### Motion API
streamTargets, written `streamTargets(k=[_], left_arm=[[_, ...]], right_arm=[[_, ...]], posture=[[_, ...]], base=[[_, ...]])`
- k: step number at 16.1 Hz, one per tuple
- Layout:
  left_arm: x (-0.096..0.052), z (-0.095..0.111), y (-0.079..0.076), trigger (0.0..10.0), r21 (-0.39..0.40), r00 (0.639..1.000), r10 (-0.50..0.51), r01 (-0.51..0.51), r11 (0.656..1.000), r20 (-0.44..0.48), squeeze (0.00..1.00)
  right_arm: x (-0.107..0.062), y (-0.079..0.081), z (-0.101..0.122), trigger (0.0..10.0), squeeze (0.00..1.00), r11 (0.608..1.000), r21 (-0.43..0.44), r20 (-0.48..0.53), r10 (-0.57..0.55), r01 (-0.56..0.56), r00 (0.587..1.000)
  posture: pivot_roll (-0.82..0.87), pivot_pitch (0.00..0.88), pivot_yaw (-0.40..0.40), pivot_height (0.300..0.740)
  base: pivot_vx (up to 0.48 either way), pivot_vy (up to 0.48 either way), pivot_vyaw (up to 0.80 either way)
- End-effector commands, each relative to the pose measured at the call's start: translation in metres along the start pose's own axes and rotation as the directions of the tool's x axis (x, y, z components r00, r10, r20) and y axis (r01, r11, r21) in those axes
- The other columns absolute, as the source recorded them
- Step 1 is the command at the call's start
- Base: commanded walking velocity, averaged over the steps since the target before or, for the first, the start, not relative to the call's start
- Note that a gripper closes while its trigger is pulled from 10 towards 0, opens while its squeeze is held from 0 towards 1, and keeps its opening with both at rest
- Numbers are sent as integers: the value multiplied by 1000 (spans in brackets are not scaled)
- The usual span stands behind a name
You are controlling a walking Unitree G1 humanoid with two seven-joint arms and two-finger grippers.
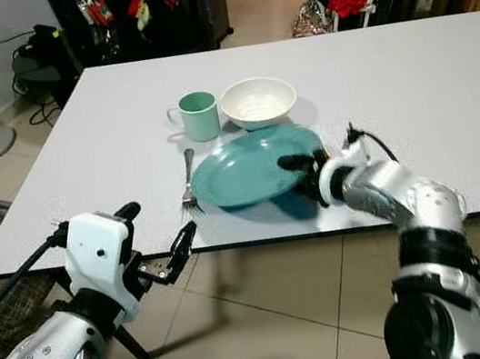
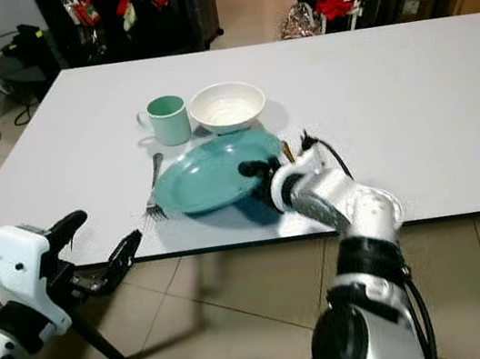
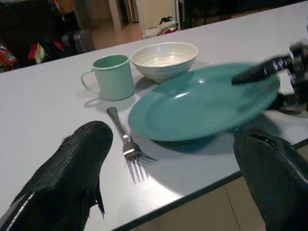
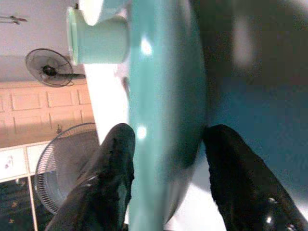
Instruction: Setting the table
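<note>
- Table point(image 1: 446, 90): white, w/ a partial place setting grouped near its front edge.
- Plate point(image 1: 247, 164): teal, centre of the setting, tilted; its right side is lifted off the tabletop, shadow visible beneath. Not yet lying flat, so this step appears unfinished.
- Right gripper point(image 1: 302, 178): clamped on the plate's right rim, one finger point(image 4: 113, 178) over the top face, the other under it.
- Fork point(image 1: 190, 180): lies flat just left of the plate, tines toward the table's front edge; placement looks done.
- Mug point(image 1: 199, 115): pale green, upright, behind the fork and plate, handle to the robot's left; looks placed.
- Bowl point(image 1: 258, 101): white, upright, just right of the mug, behind the plate; looks placed.
- Left gripper point(image 1: 160, 243): off the table's front edge, above tabletop level, fingers spread apart and holding nothing; it points toward the fork.
- Progress est.: mostly done; remaining work seems to be lowering the plate flat and letting go. What looks like a spoon's handle shows just right of the plate, though more cutlery may be outstanding.
</note>
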State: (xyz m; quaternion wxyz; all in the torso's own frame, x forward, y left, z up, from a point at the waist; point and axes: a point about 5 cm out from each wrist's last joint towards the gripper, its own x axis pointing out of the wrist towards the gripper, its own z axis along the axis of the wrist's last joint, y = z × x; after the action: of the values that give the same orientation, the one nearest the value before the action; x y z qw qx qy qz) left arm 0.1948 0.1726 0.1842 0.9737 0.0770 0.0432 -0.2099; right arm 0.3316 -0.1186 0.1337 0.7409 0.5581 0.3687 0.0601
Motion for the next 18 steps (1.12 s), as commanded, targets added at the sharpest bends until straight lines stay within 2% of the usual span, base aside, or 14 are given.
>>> streamTargets(k=[1,3,6,9,11,12,13,14,16,18], left_arm=[[2,0,0,10000,-4,1000,-11,10,1000,-5,0],[3,-1,-1,10000,-6,1000,-12,12,1000,-6,0],[6,-3,-2,10000,-12,1000,-17,17,1000,-7,0],[6,-3,-2,10000,-13,1000,-17,17,1000,-9,0],[4,-4,-2,10000,-15,1000,-14,14,1000,-9,0],[3,-4,-2,10000,-20,1000,-9,9,1000,-9,0],[2,-5,-3,10000,-25,1000,-2,2,1000,-9,0],[2,-6,-4,10000,-26,1000,0,-1,1000,-8,0],[2,-8,-4,10000,-50,999,37,-38,998,-13,0],[5,-8,-1,10000,-41,994,105,-104,994,10,0]], right_arm=[[4,1,-17,10000,1000,1000,19,-45,24,-23,999],[-3,-3,-19,10000,1000,1000,19,-42,25,-24,999],[-16,-18,-24,10000,1000,1000,2,-37,-8,8,999],[-28,-24,-25,10000,1000,999,-49,-27,-11,9,1000],[-41,-27,-25,10000,455,995,-100,-22,13,-15,1000],[-60,-26,-22,10000,0,976,-217,-8,34,-35,999],[-72,-25,-22,10000,0,949,-313,-15,48,-50,999],[-78,-25,-22,10000,0,932,-360,-17,44,-47,999],[-97,-30,-23,10000,0,858,-513,-10,-20,12,1000],[-111,-25,-21,10000,0,784,-618,52,-19,48,998]], posture=[[47,0,55,740],[38,0,61,740],[30,0,64,740],[30,0,62,740],[30,1,62,740],[27,3,59,740],[24,6,57,740],[23,6,56,740],[17,7,56,740],[11,6,50,740]], base=[[0,0,0],[0,0,0],[0,0,0],[0,0,0],[0,0,0],[0,0,0],[0,0,0],[0,0,0],[0,0,0],[0,0,0]])
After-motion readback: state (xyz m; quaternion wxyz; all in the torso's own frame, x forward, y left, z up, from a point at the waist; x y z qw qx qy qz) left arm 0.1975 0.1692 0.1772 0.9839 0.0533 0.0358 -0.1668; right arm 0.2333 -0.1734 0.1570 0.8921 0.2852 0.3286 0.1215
